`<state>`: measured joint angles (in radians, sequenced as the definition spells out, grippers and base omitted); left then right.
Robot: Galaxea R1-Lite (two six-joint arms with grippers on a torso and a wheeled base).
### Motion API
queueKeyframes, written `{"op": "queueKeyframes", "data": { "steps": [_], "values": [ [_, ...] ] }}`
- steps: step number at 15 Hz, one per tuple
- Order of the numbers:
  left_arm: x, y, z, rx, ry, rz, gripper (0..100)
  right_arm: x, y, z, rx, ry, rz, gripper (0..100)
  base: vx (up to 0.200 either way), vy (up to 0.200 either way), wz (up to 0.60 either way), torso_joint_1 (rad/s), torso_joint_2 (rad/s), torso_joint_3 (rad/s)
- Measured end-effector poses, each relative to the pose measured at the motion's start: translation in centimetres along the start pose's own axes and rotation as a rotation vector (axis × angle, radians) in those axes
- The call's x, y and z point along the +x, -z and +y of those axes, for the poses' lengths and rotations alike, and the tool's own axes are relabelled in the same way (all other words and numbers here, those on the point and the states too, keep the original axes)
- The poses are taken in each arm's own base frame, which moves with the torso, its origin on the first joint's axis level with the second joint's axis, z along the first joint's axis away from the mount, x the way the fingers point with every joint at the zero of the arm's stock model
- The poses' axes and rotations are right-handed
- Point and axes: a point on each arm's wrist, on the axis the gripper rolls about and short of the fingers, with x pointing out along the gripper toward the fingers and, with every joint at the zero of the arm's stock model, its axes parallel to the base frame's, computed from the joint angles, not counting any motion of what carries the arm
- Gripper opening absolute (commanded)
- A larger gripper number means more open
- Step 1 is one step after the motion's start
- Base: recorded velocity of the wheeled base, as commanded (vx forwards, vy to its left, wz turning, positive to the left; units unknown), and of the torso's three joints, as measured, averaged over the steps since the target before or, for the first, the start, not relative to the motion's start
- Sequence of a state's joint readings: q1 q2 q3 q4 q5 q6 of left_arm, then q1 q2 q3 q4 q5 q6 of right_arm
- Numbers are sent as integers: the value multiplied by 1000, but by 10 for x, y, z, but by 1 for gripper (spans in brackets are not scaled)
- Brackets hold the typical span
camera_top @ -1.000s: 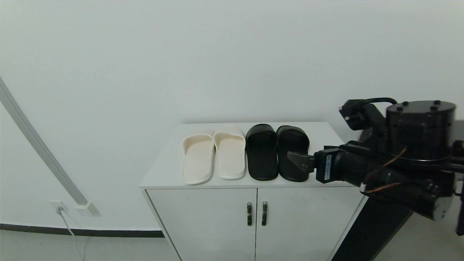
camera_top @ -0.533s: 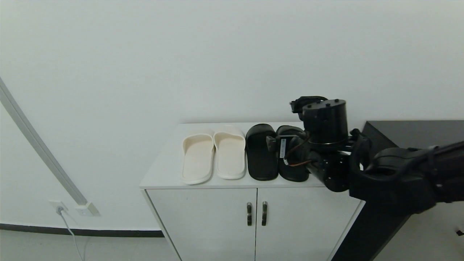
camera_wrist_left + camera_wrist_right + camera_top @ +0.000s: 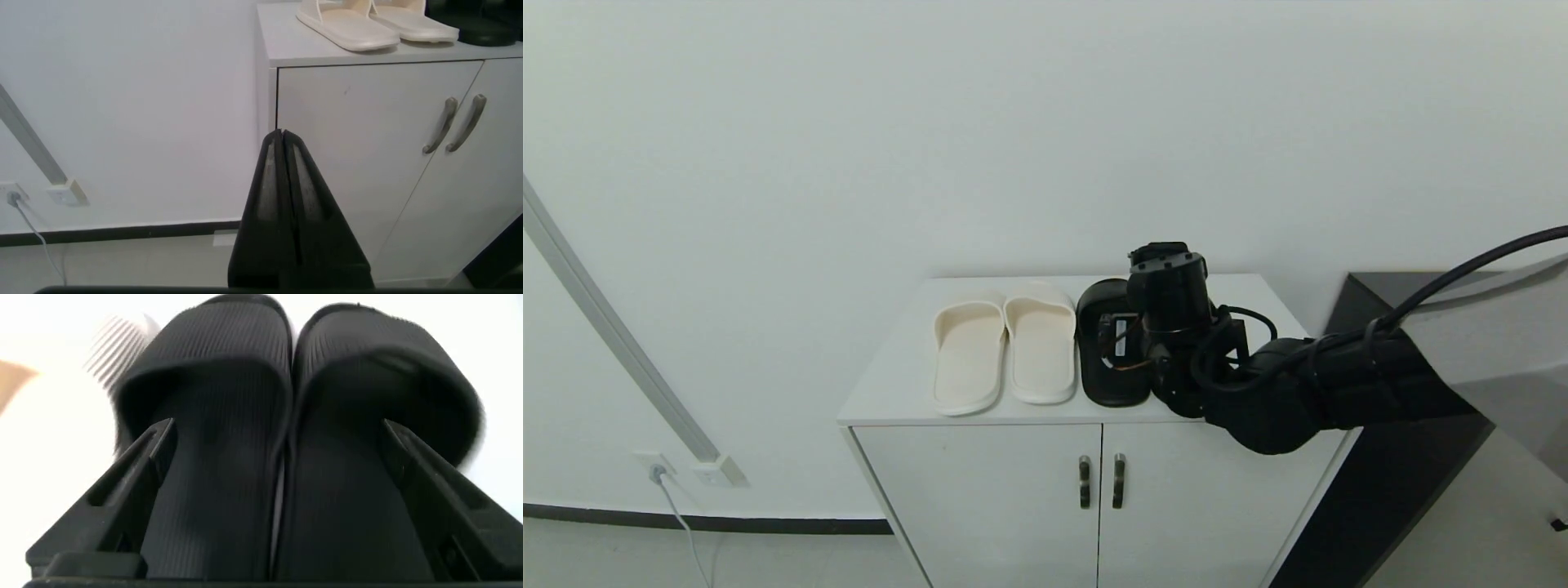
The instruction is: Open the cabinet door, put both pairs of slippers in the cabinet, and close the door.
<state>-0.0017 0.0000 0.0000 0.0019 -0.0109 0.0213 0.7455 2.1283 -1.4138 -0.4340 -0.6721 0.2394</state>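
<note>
The white cabinet (image 3: 980, 498) stands by the wall with both doors shut. The right arm (image 3: 1298, 384) lies over the right part of its top. Two pairs of slippers lie in a row on the cabinet top. The white slippers (image 3: 1021, 351) are on the left and the black slippers (image 3: 1107, 367) are just beside them on the right. The right tool (image 3: 276, 433) is wide open, with one finger on each outer side of the black pair, and it holds nothing. The left tool (image 3: 283, 137) is low down, near the cabinet's left side, and its two fingers are pressed together with nothing between them. Two small handles (image 3: 1102, 481) sit side by side where the doors meet.
</note>
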Motion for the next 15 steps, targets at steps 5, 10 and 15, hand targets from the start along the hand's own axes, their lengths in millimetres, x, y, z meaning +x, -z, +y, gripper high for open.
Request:
{"op": "queueKeyframes", "data": {
  "steps": [5,10,15],
  "values": [
    [0,0,0,0,0,0,0,41,3,-2,-9,52,-19,100,0,0,0,0,0,0],
    [0,0,0,0,0,0,0,59,5,-4,-10,72,-30,0,0,0,0,0,0,0],
    [0,0,0,0,0,0,0,64,9,-6,-14,81,-24,0,0,0,0,0,0,0]
  ]
}}
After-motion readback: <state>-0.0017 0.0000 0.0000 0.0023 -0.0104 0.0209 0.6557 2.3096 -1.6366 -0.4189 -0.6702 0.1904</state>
